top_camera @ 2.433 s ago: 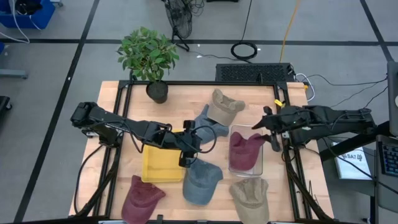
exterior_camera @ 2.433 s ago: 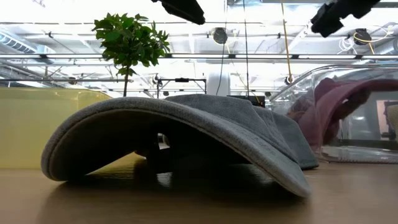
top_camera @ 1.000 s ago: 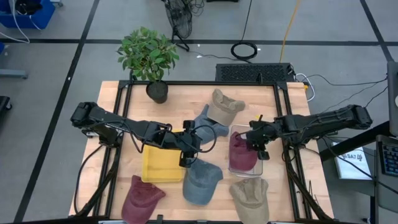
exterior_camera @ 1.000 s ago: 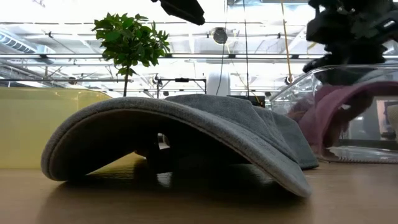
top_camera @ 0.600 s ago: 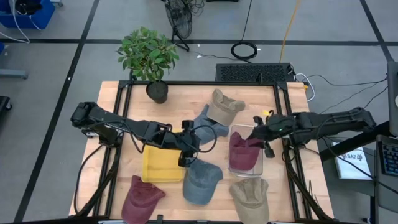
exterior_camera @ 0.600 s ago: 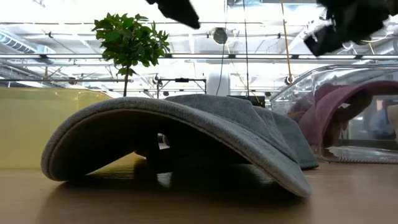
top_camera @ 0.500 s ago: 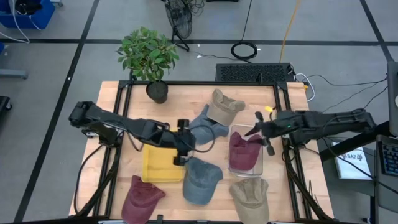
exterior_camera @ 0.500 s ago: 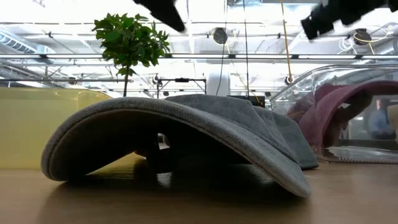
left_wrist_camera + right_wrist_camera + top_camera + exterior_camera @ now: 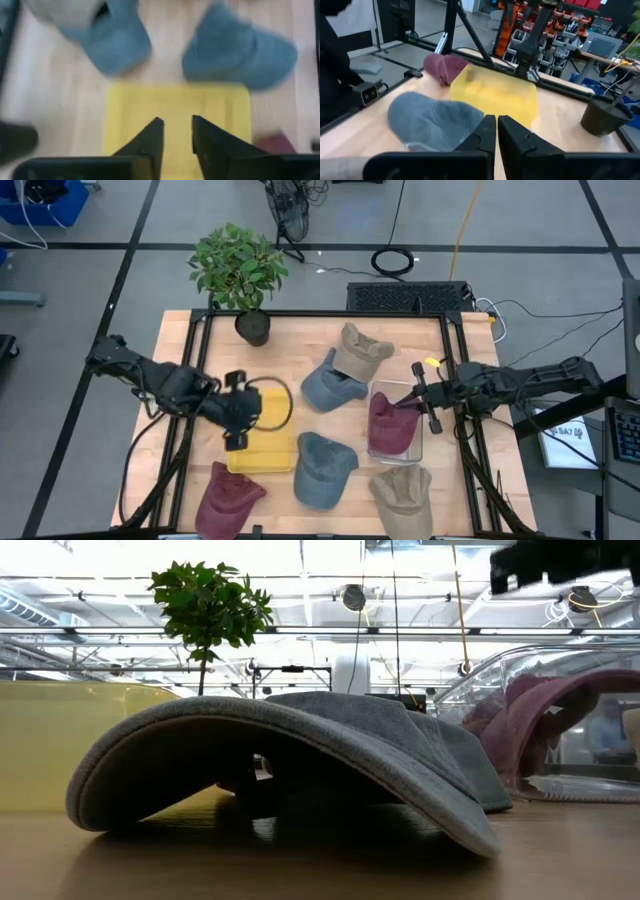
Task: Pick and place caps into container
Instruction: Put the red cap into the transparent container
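A maroon cap (image 9: 388,423) lies inside the clear container (image 9: 418,442), at the right in the low view (image 9: 545,705). My right gripper (image 9: 408,396) hovers shut above that container's far right corner, touching nothing (image 9: 496,127). My left gripper (image 9: 245,420) hangs over the left part of the yellow container (image 9: 265,450), its fingers a little apart with nothing between them (image 9: 177,132). Two blue-grey caps (image 9: 328,385) (image 9: 325,470), two khaki caps (image 9: 360,350) (image 9: 402,490) and a second maroon cap (image 9: 228,498) rest on the table.
A potted plant (image 9: 245,275) stands at the table's far left. The near blue-grey cap (image 9: 280,760) fills most of the low view. A black frame (image 9: 330,314) runs around the wooden tabletop. Cables trail from both arms.
My right gripper has stayed high above the clear container and the maroon cap, and shifted a little sideways. The cap stays in the container. My left gripper has pulled back toward the table's left edge, from the yellow container's right side to its left.
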Available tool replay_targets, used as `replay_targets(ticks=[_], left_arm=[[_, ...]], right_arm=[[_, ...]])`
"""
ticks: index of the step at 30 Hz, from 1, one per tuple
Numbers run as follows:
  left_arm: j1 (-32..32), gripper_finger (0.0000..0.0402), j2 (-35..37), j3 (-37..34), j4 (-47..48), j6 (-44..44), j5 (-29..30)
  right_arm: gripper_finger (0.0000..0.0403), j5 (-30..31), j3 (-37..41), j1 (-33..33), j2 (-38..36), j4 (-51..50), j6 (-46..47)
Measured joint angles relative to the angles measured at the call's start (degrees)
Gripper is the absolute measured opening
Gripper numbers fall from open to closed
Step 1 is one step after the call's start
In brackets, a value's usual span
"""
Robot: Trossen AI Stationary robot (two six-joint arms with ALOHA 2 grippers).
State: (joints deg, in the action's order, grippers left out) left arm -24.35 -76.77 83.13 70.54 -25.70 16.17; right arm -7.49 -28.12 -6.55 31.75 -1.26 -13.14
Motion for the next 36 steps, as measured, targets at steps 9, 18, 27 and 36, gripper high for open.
replay_targets(ticks=[9,18,27,36], left_arm=[[-11.4,0.0013,-0.5,0.0,6.9,-11.4,-6.1],[-23.9,0.0025,-4.2,0.0,2.7,-31.5,-6.1],[-31.7,0.0026,-13.2,0.0,0.1,-48.4,-1.9],[-29.7,0.0095,-20.1,0.0,-12.9,-47.7,-6.2]], right_arm=[[0.0002,0.2,17.2,0.1,0.0,24.9,-8.7],[0.0001,0.0,20.3,0.1,-0.3,32.9,-4.6],[0.0,-0.1,20.3,0.1,-0.3,33.2,0.0],[0.0,-0.2,20.3,0.1,-0.4,33.7,0.1]])
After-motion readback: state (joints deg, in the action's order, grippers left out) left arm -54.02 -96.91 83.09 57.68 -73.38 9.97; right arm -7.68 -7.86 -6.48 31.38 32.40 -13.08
